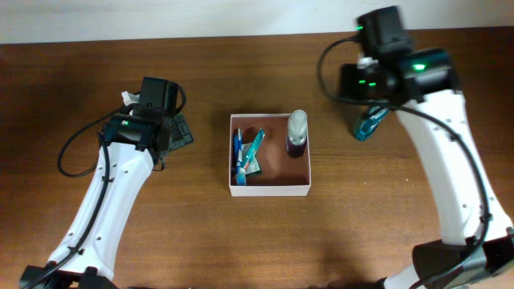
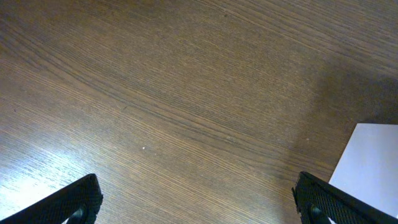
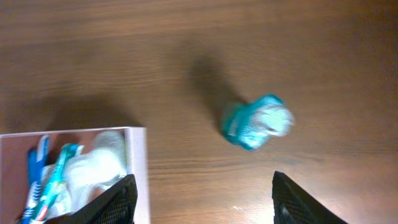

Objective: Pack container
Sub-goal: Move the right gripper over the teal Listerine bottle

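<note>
The container (image 1: 270,189) is a shallow square box with white walls and a reddish-brown inside, at the table's middle. In it lie a blue toothbrush (image 1: 238,152), a teal tube (image 1: 254,150) and a clear bottle with a dark base (image 1: 296,133). Its corner shows in the left wrist view (image 2: 372,162) and in the right wrist view (image 3: 138,168). A teal bottle (image 1: 369,124) stands on the table right of the box; it also shows in the right wrist view (image 3: 257,121). My left gripper (image 2: 199,202) is open and empty, left of the box. My right gripper (image 3: 204,199) is open and empty, near the teal bottle.
The wooden table (image 1: 201,241) surrounds the box. The dark piece by my left wrist is part of the gripper. Black cables loop off both arms.
</note>
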You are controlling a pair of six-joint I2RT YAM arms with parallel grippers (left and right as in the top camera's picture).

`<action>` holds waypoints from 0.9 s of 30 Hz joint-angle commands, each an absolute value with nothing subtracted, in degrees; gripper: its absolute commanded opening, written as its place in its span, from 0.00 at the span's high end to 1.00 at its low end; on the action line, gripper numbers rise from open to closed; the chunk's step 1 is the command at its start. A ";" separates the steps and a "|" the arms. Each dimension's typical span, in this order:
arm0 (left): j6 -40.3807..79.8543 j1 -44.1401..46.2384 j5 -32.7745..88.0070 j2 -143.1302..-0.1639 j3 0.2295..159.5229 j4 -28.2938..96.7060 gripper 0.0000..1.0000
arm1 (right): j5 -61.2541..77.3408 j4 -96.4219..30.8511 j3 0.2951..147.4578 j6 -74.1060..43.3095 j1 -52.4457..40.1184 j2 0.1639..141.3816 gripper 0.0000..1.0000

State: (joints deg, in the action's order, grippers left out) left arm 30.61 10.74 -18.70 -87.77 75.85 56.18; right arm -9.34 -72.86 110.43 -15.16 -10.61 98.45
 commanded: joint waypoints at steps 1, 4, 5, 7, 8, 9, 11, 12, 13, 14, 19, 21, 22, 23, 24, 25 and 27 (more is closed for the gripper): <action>30.13 10.59 -19.31 -88.18 75.90 56.18 0.01 | -8.36 -74.24 110.48 -17.21 -5.39 99.79 0.38; 30.15 10.59 -19.31 -88.18 75.90 56.18 0.01 | -7.73 -74.85 110.45 -20.18 -1.15 101.43 0.38; 30.15 10.59 -19.31 -88.18 75.90 56.18 0.01 | -7.31 -74.85 110.45 -20.23 -0.45 101.69 0.38; 30.13 10.59 -19.31 -88.18 75.90 56.18 0.01 | -6.50 -74.83 110.41 -20.23 0.84 102.52 0.38; 30.13 10.59 -19.31 -88.18 75.90 56.18 0.01 | -6.44 -74.83 110.41 -20.23 1.08 102.85 0.38; 30.15 10.59 -19.31 -88.18 75.90 56.18 0.01 | -6.46 -74.83 110.41 -20.23 1.15 103.22 0.38; 30.13 10.59 -19.31 -88.18 75.90 56.18 0.01 | -6.44 -74.54 110.41 -20.25 1.15 104.33 0.38; 30.15 10.59 -19.31 -88.18 75.90 56.18 0.01 | -6.42 -74.43 110.41 -20.27 1.15 104.62 0.38; 30.15 10.59 -19.31 -88.18 75.90 56.18 0.01 | -6.42 -74.37 110.41 -20.53 1.15 105.45 0.38; 30.13 10.59 -19.31 -88.18 75.90 56.18 0.01 | -6.44 -74.37 110.39 -21.61 1.15 106.15 0.38; 30.15 10.59 -19.31 -88.18 75.90 56.18 0.01 | -4.93 -74.15 110.37 -23.05 1.15 109.82 0.38; 30.15 10.59 -19.31 -88.18 75.90 56.18 0.01 | -4.64 -74.15 110.37 -23.05 1.15 111.18 0.38; 30.13 10.59 -19.31 -88.18 75.90 56.18 0.01 | -4.64 -74.11 110.37 -23.05 1.15 112.01 0.38; 30.13 10.59 -19.31 -88.18 75.90 56.18 0.01 | -4.62 -73.91 110.37 -23.07 1.15 112.86 0.38; 30.13 10.59 -19.31 -88.18 75.90 56.18 0.01 | -4.54 -73.67 110.37 -23.05 1.21 113.47 0.38; 30.13 10.59 -19.31 -88.18 75.90 56.18 0.01 | -4.47 -73.49 110.37 -23.16 1.21 113.80 0.38; 30.13 10.59 -19.31 -88.18 75.90 56.18 0.01 | -4.19 -73.12 110.37 -23.75 1.19 114.34 0.38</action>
